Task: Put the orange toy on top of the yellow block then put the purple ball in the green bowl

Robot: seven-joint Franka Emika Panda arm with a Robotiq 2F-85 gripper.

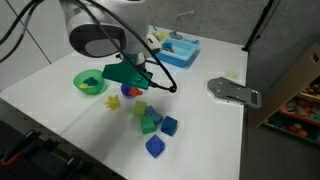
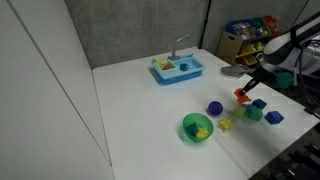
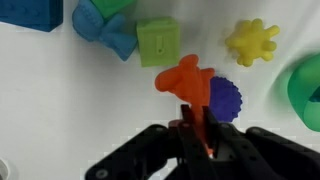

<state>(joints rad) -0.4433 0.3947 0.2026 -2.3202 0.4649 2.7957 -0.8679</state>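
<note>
My gripper (image 3: pixel 195 128) is shut on the orange toy (image 3: pixel 183 80) and holds it above the table; the toy also shows in an exterior view (image 2: pixel 242 96). The purple ball (image 3: pixel 226 100) lies on the table just behind the toy (image 1: pixel 113 102) and shows in both exterior views (image 2: pixel 214 108). A pale yellow-green cube (image 3: pixel 158 44), which I take for the yellow block, sits a little past the toy among the blocks (image 1: pixel 140 108). The green bowl (image 1: pixel 88 82) (image 2: pixel 197 127) stands beside the ball, with its rim at the wrist view's edge (image 3: pixel 306 90).
A chunky yellow star piece (image 3: pixel 252 42) (image 2: pixel 225 124) lies near the ball. Blue blocks (image 3: pixel 105 30) (image 1: pixel 168 126) and a green block (image 1: pixel 150 122) lie clustered. A blue toy sink (image 2: pixel 178 68) stands at the back. A grey flat object (image 1: pixel 232 92) lies near the table's edge.
</note>
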